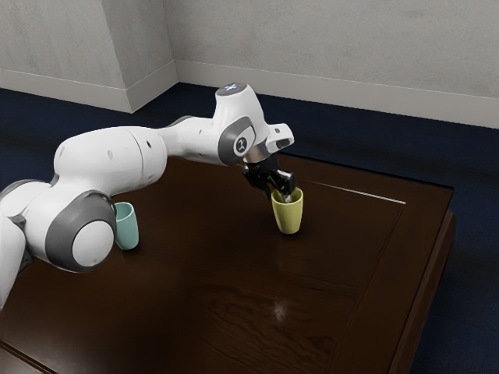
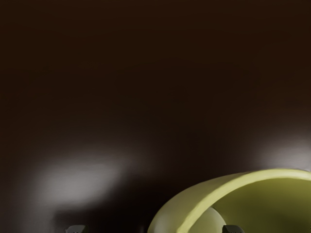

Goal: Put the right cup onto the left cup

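My gripper [image 1: 278, 195] is at the far-left part of the yellow cup's rim in the exterior view, pointing down. The yellow cup [image 1: 289, 216] stands upright on the table. In the wrist view the gripper [image 2: 154, 228] has its two fingertips wide apart at the lower edge, one over the opening of the yellow cup [image 2: 262, 177] and the other outside it. The cup's wall lies between them, with gaps on both sides, so the gripper is open. A teal cup [image 1: 127, 227] stands upright at the exterior view's left, partly hidden behind the arm.
The dark wooden table [image 1: 234, 273] carries both cups, set well apart, with the arm stretching above the area between them. Its far edge runs behind the yellow cup, and another edge slopes down at the exterior view's right.
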